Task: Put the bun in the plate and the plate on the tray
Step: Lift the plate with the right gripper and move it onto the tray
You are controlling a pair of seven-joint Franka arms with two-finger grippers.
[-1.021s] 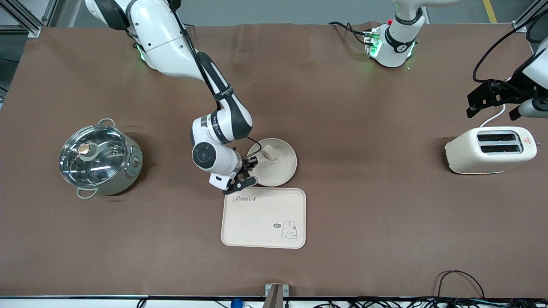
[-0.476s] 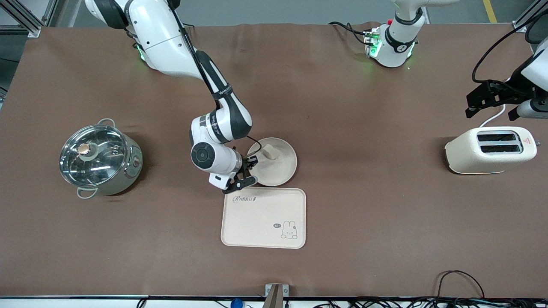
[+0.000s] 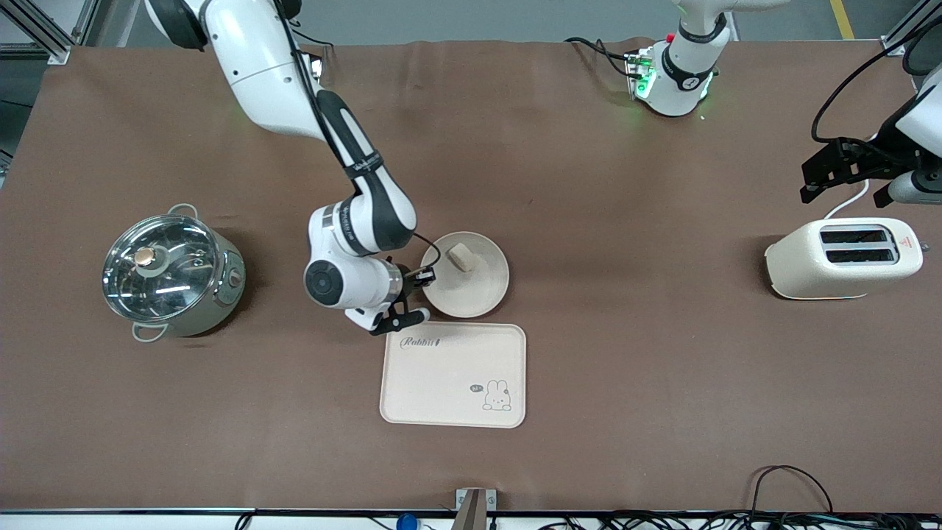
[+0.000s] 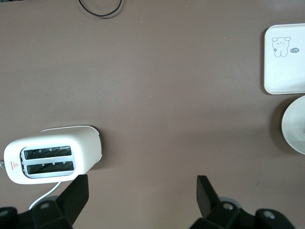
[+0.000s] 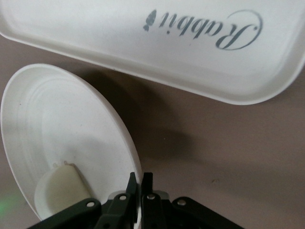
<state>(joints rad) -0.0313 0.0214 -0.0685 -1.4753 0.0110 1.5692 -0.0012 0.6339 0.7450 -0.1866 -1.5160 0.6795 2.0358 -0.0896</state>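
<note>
The round cream plate sits just farther from the front camera than the "Rabbit" tray. The small cream bun lies in the plate. My right gripper is shut on the plate's rim at the side toward the right arm's end. In the right wrist view its fingertips pinch the rim of the plate, with the bun inside and the tray close by. My left gripper is open and waits over the table by the toaster; it also shows in the left wrist view.
A cream toaster stands at the left arm's end and shows in the left wrist view. A steel pot with a glass lid stands at the right arm's end. Cables run along the table's near edge.
My right arm has shifted toward its own end of the table, and the plate with the bun has moved slightly with it. The left arm has not moved.
</note>
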